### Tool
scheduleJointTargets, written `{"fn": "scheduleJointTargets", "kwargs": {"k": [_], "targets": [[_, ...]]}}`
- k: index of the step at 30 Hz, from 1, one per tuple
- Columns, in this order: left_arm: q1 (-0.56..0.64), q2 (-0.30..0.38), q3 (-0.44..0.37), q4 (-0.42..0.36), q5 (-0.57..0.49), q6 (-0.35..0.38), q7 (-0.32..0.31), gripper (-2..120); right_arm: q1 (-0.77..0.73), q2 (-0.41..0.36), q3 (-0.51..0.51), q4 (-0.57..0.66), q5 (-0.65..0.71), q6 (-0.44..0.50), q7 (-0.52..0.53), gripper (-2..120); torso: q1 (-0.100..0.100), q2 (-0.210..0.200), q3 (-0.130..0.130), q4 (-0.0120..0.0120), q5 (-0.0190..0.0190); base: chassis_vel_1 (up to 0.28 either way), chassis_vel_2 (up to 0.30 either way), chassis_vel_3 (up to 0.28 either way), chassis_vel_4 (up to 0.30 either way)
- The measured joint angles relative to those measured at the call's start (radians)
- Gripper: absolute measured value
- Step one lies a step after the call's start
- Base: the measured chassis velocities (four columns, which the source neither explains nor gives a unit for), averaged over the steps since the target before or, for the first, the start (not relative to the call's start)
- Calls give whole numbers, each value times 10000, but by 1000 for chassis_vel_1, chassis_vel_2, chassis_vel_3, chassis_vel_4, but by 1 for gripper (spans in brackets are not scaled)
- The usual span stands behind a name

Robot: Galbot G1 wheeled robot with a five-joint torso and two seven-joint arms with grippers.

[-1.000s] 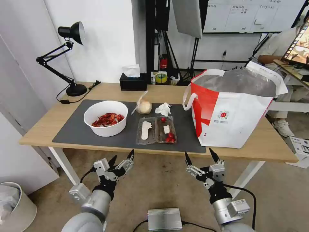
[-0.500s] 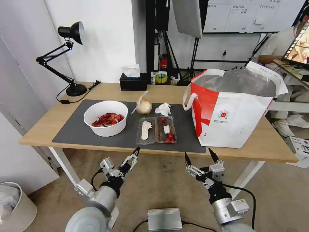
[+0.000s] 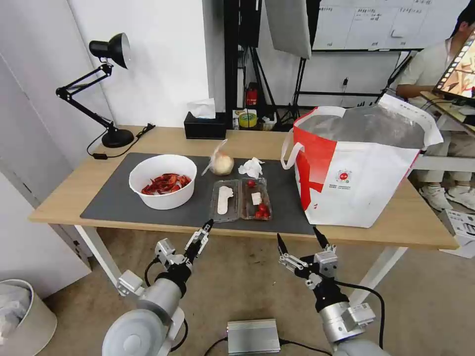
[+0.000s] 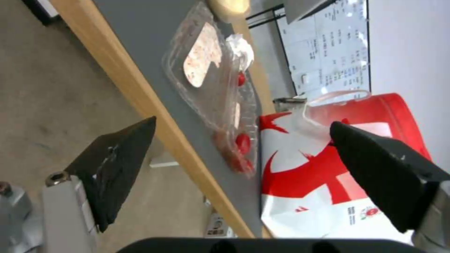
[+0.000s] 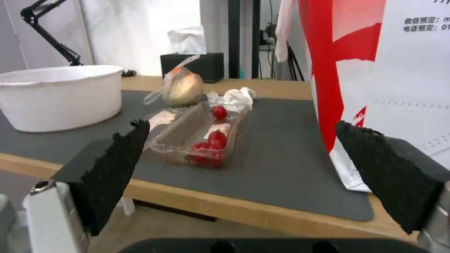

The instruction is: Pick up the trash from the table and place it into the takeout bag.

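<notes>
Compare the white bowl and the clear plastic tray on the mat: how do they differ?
The white bowl is round, opaque and deep; the clear plastic tray is flat, see-through and hinged open in two halves. The bowl holds red crayfish shells, the tray a few cherry tomatoes. The bowl sits farther from the takeout bag than the tray. Both rest on the grey mat, untouched.

On the table [image 3: 74,195], a mat [image 3: 114,205]. On the mat, leftmost, a bowl [image 3: 163,181] holding shells [image 3: 166,182]; to its right, near the front edge, a hinged tray [image 3: 240,199] holding tomatoes [image 3: 261,210]. Behind the tray, a bagged ball [image 3: 221,162] and, just right of it, a tissue [image 3: 251,167]. Rightmost, partly on the mat, the takeout bag [image 3: 356,173]. Behind the mat, a tissue box [image 3: 205,127]; at the far left corner, a lamp [image 3: 99,84].
</notes>
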Motion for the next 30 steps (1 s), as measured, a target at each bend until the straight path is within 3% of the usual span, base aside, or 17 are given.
{"fn": "scheduleJointTargets", "kwargs": {"k": [13, 30], "targets": [[-1252, -203, 330, 750, -505, -8, -611, 100, -130, 50, 117, 152, -96, -1, -37, 100, 1, -1, 0, 0, 0, 0, 0, 0, 0], [-2345, -661, 970, 1737, -432, -6, -865, 100, -274, 128, 355, 376, -176, 39, -58, 100, 0, 0, 0, -1, -1, 0, 0, 0, 0]]}}
